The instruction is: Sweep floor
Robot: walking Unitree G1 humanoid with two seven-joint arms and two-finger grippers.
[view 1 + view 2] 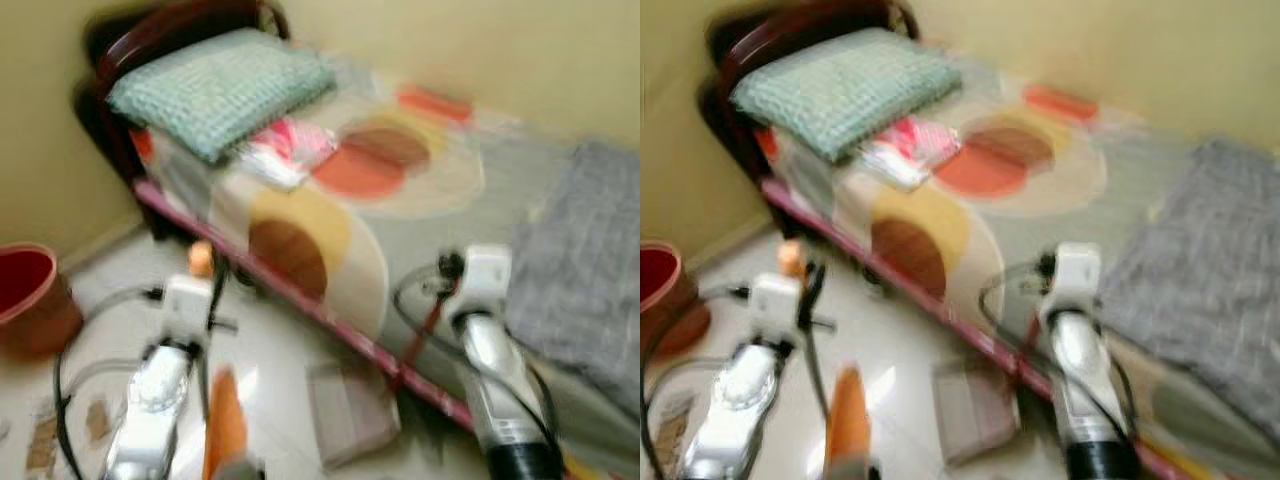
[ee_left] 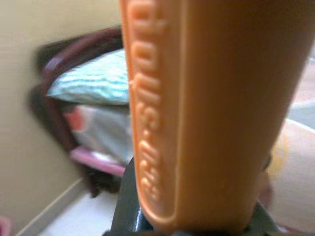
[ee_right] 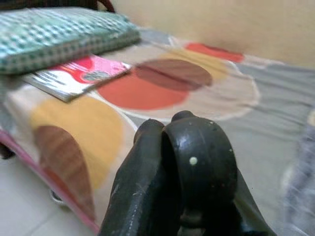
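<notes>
L gripper [image 2: 192,226] clamps orange broom handle [image 2: 206,108], upright near bed [image 1: 420,190]. R gripper [image 3: 182,172] fingers pressed together, holding red dustpan handle, over bedsheet. Red bucket [image 1: 30,295] by wall; contents can't tell.

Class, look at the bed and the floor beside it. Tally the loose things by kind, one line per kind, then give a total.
Green pillow: 1
Pink and white packet by the pillow: 1
Grey blanket: 1
Red bucket on the floor: 1
Flat pale object on the floor: 1
Orange handle at the left gripper: 1
Total: 6
</notes>
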